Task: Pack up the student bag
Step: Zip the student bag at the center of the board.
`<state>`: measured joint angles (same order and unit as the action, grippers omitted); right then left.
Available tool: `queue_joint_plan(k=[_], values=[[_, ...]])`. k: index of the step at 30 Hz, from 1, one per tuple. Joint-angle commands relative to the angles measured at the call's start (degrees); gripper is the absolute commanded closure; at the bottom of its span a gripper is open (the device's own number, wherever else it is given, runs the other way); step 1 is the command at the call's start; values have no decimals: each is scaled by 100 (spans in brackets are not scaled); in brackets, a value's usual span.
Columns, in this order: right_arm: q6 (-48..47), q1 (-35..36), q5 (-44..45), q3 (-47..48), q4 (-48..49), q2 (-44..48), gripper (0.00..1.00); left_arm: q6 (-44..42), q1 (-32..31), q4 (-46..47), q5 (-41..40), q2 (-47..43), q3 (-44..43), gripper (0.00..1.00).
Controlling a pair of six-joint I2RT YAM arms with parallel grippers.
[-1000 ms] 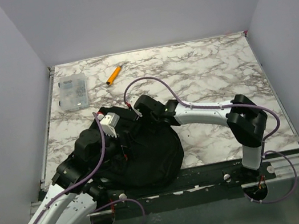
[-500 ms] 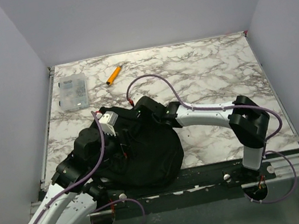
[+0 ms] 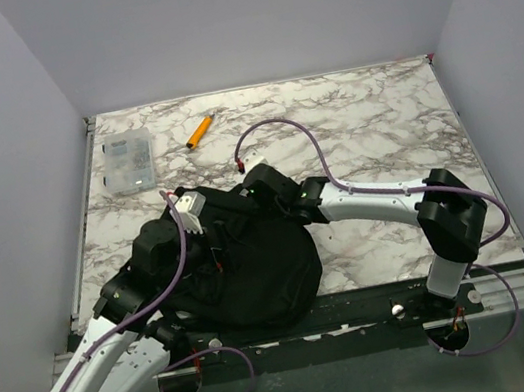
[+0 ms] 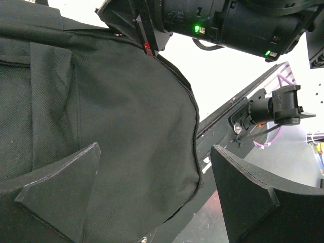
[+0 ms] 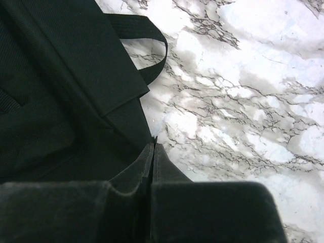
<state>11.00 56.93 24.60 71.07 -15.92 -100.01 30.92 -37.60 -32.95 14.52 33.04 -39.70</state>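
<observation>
Leftward stretched right arm (image 3: 374,198), jaws shut, at student bag (image 3: 255,268).

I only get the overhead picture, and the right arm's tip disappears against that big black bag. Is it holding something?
Observer: The right wrist view shows the right jaws shut tight, their tips meeting at the edge of the bag, beside the marble table. I cannot tell whether fabric is pinched.
Operator: What about the other arm?
Observer: The left jaws stand wide open above the bag, with nothing between them.
Operator: Anything else hidden under the right arm?
Observer: Yes, a black strap loop lies on the marble next to the bag.
</observation>
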Motion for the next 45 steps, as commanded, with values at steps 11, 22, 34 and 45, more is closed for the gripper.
queue_joint_plan(k=[11,22,34,45], values=[[-113,20,-19,46,343,-441,82,-15,122,158,200,205,-231,8],[322,20,225,-127,134,-58,99,-13,182,256,236,421,-83,8],[4044,-146,566,-850,-383,749,99,626,794,2308,710,3030,-179,43],[5173,-248,349,-2771,-1706,3600,99,1074,1411,3409,99,4052,298,48]])
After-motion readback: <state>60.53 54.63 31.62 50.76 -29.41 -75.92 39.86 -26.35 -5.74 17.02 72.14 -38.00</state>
